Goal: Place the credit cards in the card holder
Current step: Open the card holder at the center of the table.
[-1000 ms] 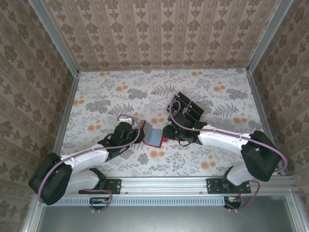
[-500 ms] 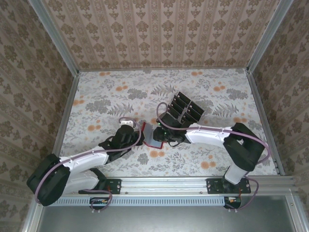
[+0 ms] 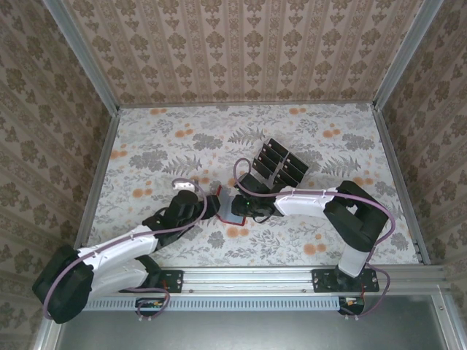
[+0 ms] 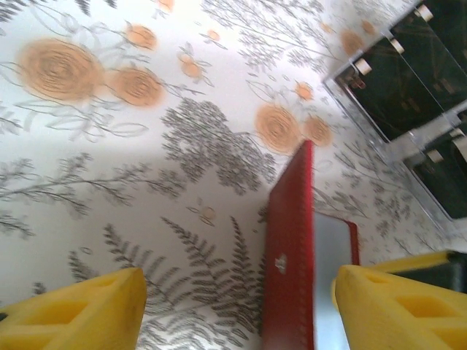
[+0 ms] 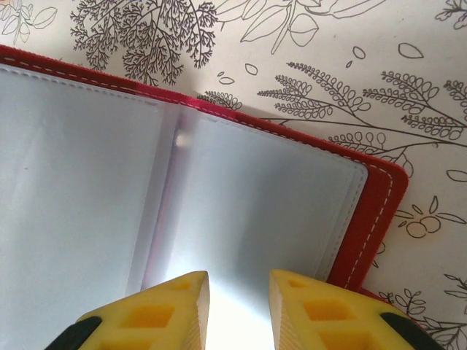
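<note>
Plainly, the left jaws stand wide apart, either side of the open card holder [image 4: 290, 248]. The right jaws hover nearly closed over its clear pockets — gripping or not, I cannot tell. Credit cards [image 3: 281, 164] fill a rack [image 4: 429, 135] just beyond the holder.

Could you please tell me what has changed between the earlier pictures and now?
The left fingers have let go of the red card holder and now stand open on either side of it. The right arm has swung left, so the right fingers hang close together over the holder's clear inner pockets. The clear rack with the black cards stayed in place.
</note>
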You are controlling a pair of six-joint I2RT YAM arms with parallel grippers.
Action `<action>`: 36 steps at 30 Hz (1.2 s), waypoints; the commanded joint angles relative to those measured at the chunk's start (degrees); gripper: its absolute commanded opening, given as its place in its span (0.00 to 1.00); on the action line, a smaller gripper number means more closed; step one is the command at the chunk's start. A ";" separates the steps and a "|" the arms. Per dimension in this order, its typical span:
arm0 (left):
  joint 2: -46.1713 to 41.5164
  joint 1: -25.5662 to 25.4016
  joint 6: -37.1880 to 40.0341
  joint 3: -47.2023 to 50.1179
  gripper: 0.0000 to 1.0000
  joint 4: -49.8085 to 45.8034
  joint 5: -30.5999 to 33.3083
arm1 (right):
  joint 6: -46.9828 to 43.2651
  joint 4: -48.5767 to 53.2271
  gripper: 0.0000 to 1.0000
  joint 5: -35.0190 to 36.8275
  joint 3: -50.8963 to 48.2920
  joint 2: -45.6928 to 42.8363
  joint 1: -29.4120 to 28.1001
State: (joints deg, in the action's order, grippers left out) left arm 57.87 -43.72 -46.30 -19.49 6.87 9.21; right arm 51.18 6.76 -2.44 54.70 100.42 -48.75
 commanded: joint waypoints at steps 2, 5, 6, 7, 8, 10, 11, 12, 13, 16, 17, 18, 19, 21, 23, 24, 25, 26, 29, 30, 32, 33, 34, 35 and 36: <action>-0.37 3.55 3.01 -1.05 0.70 -1.76 -1.41 | 0.67 -0.26 0.30 -0.03 -1.22 1.20 0.29; 0.55 5.35 3.86 -1.17 0.70 -1.31 -3.44 | 0.76 -0.27 0.30 0.06 -1.34 1.35 0.25; 0.88 5.78 3.95 -1.24 0.70 -1.10 -3.94 | 0.77 -0.26 0.30 0.06 -1.39 1.42 0.27; 1.10 6.06 4.12 -1.25 0.69 -0.92 -4.28 | 0.74 -0.31 0.30 0.14 -1.39 1.36 0.31; 1.32 6.26 4.23 -1.26 0.69 -0.81 -4.55 | 0.76 -0.26 0.30 0.10 -1.46 1.36 0.27; 1.32 6.73 4.23 -1.31 0.69 -0.47 -5.18 | 0.80 -0.33 0.30 0.15 -1.45 1.36 0.30; 1.14 6.79 4.25 -1.29 0.69 -0.21 -5.43 | 0.83 -0.31 0.30 0.11 -1.44 1.36 0.32; 0.79 6.81 4.20 -1.33 0.69 0.19 -5.75 | 0.80 -0.26 0.30 0.07 -1.48 1.36 0.31; 0.39 6.81 4.36 -1.49 0.69 0.70 -6.28 | 0.85 -0.26 0.30 0.04 -1.46 1.38 0.30; -0.12 6.81 5.56 -2.67 0.70 1.94 -8.46 | 0.85 -0.34 0.30 -0.01 -1.59 1.42 0.25; -0.05 6.73 6.01 -3.19 0.71 2.08 -9.09 | 0.84 -0.35 0.30 0.05 -1.51 1.40 0.31; 0.20 6.83 6.39 -3.74 0.71 2.26 -9.95 | 0.82 -0.35 0.30 0.06 -1.58 1.38 0.26; 0.67 6.75 6.64 -4.40 0.72 2.07 -10.53 | 0.93 -0.48 0.30 -0.02 -1.61 1.41 0.30; 1.72 6.72 7.01 -5.37 0.72 1.87 -11.26 | 0.93 -0.56 0.30 -0.09 -1.68 1.38 0.32; 2.87 6.77 7.24 -5.69 0.73 2.57 -11.76 | 1.03 -0.68 0.30 -0.02 -1.64 1.37 0.32; 3.53 6.72 7.15 -5.80 0.73 2.72 -11.86 | 1.03 -0.62 0.30 -0.05 -1.69 1.36 0.32; 4.19 6.73 7.27 -6.07 0.73 2.81 -11.99 | 1.05 -0.69 0.30 -0.03 -1.73 1.35 0.29; 4.88 6.79 7.41 -6.22 0.73 2.95 -12.29 | 1.11 -0.70 0.30 -0.02 -1.74 1.36 0.25; 6.97 6.73 8.04 -6.86 0.73 3.41 -13.32 | 1.12 -0.71 0.30 -0.03 -1.83 1.36 0.31; 7.70 6.80 8.16 -7.06 0.73 3.35 -13.33 | 1.09 -0.80 0.30 -0.07 -1.94 1.43 0.27; 8.80 6.81 8.27 -7.26 0.73 3.32 -13.41 | 1.12 -0.81 0.30 0.02 -1.97 1.36 0.28; 9.25 6.81 8.17 -7.40 0.73 3.21 -13.23 | 1.12 -0.84 0.30 0.04 -2.04 1.36 0.26; 9.60 6.82 8.09 -7.49 0.72 2.65 -12.95 | 1.12 -0.88 0.30 0.06 -2.15 1.41 0.28; 9.72 6.81 7.92 -7.45 0.72 2.30 -12.36 | 1.11 -0.93 0.30 0.00 -2.20 1.36 0.26; 9.64 6.90 7.67 -7.16 0.72 2.12 -11.65 | 1.11 -0.88 0.30 0.14 -2.37 1.41 0.25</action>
State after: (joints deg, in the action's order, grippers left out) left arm 67.37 -37.34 -39.57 -24.86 9.34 -3.03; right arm 51.40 5.74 -2.42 53.78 100.68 -48.64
